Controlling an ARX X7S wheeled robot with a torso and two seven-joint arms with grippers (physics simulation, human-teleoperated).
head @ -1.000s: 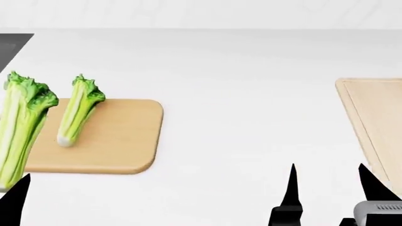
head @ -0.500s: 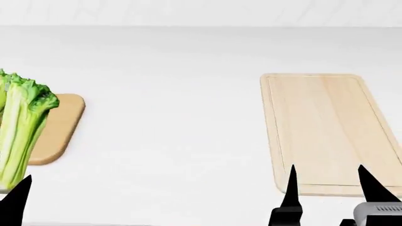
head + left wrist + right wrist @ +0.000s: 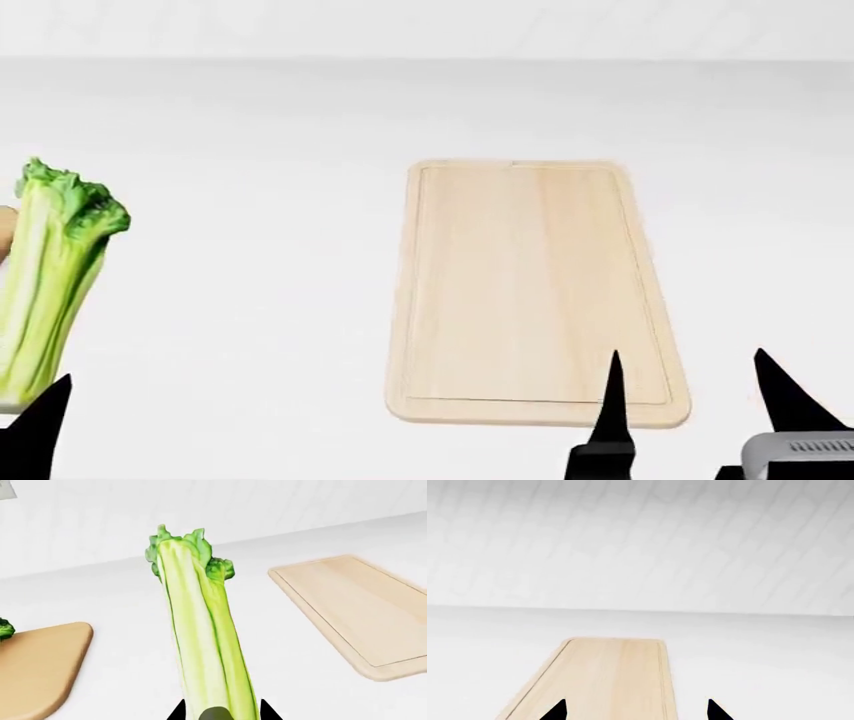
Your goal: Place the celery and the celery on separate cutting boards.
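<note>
I observed a plain white counter point(image 3: 240, 320) that filled the head view. A white tiled wall point(image 3: 640, 540) rose behind it, meeting it along a straight edge.

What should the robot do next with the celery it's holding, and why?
Probably carry the celery in the left gripper sideways over the pale cutting board and lower it there. That board is bare, and the other celery's leaves show on the tan board. The right gripper is open and holds nothing.
</note>
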